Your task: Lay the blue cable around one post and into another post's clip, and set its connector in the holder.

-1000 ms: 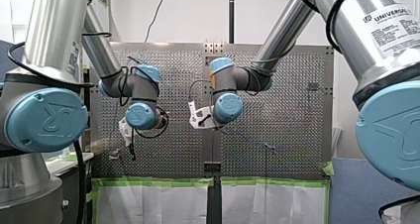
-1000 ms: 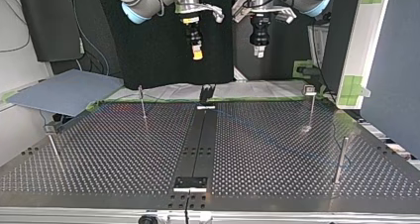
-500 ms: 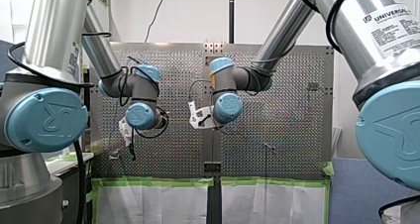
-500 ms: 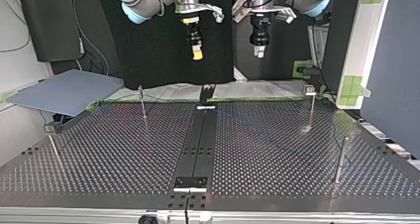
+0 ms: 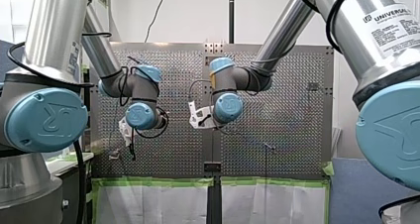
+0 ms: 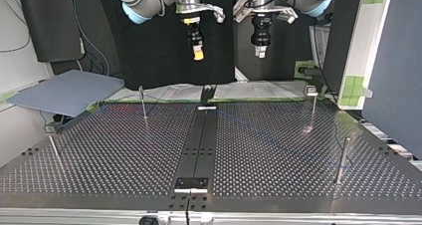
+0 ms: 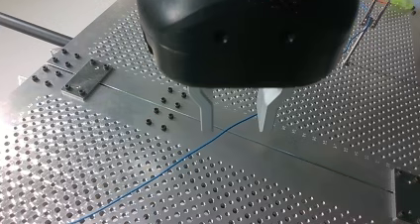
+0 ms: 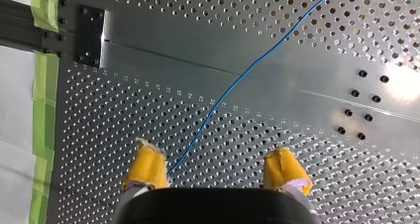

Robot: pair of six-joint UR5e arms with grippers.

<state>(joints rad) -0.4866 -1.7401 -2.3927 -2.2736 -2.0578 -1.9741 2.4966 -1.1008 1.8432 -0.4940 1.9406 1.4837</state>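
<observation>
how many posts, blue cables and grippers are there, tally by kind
posts: 4
blue cable: 1
grippers, my left gripper and my right gripper: 2
total: 7

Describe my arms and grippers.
My left arm and right arm are silver tubes with light-blue joint caps and black cables; the right carries a Universal Robots label. My left gripper is black with metal fingers; my right gripper has yellow pads.
</observation>
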